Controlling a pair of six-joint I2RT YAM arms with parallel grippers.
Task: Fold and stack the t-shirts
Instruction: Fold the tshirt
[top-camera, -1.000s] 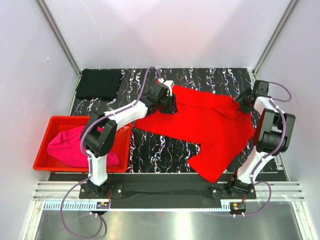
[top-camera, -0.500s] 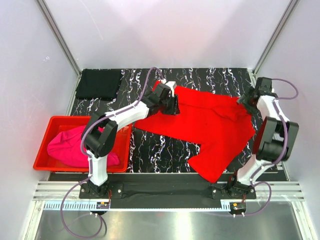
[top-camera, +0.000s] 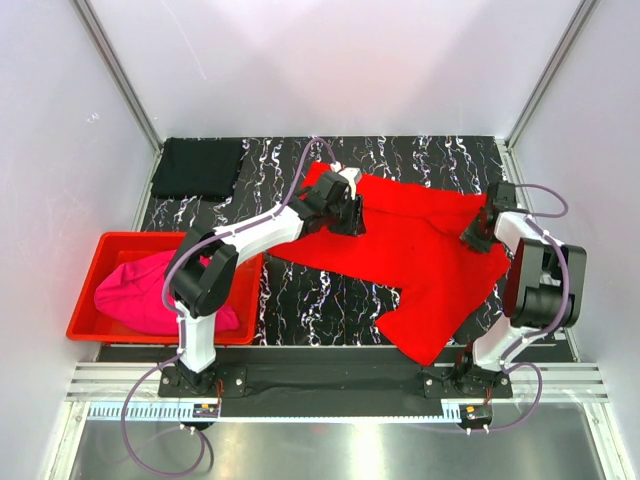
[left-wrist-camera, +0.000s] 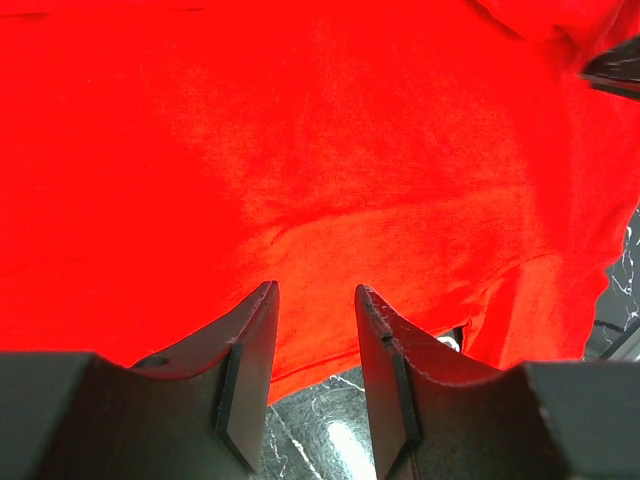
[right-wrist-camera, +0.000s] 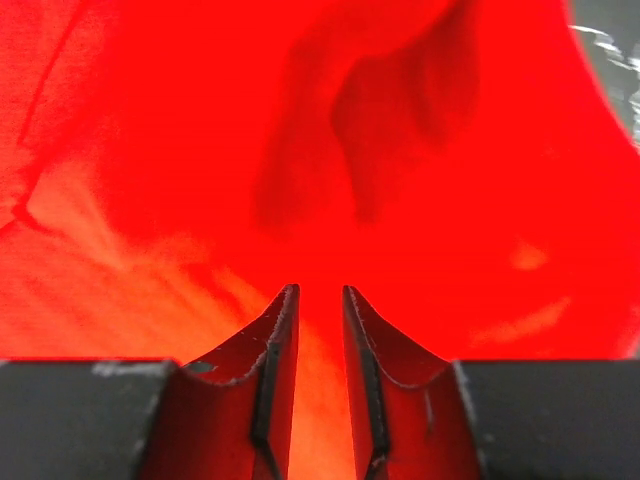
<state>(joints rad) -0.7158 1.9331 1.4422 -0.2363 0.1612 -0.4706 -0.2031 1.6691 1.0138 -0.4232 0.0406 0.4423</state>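
The bright red t-shirt (top-camera: 420, 250) lies spread and rumpled across the middle and right of the table. My left gripper (top-camera: 350, 210) hovers above its back left part. In the left wrist view its jaws (left-wrist-camera: 315, 290) stand apart over the shirt's hem (left-wrist-camera: 300, 150), with bare table showing between them. My right gripper (top-camera: 472, 238) is on the shirt's right sleeve edge. Its jaws (right-wrist-camera: 320, 290) are drawn close, with red cloth (right-wrist-camera: 200, 150) filling the narrow gap. The black t-shirt (top-camera: 198, 167) lies folded at the back left. The magenta t-shirt (top-camera: 135, 295) is bunched in the bin.
A rigid red plastic bin (top-camera: 82, 290) stands at the left, overhanging the black marbled table (top-camera: 320, 300). White walls and metal posts close in the back and sides. Both arm bases sit on the rail at the near edge.
My right gripper came forward from the table's back right edge onto the red shirt's sleeve, and its jaws narrowed. My left gripper shifted slightly right over the shirt.
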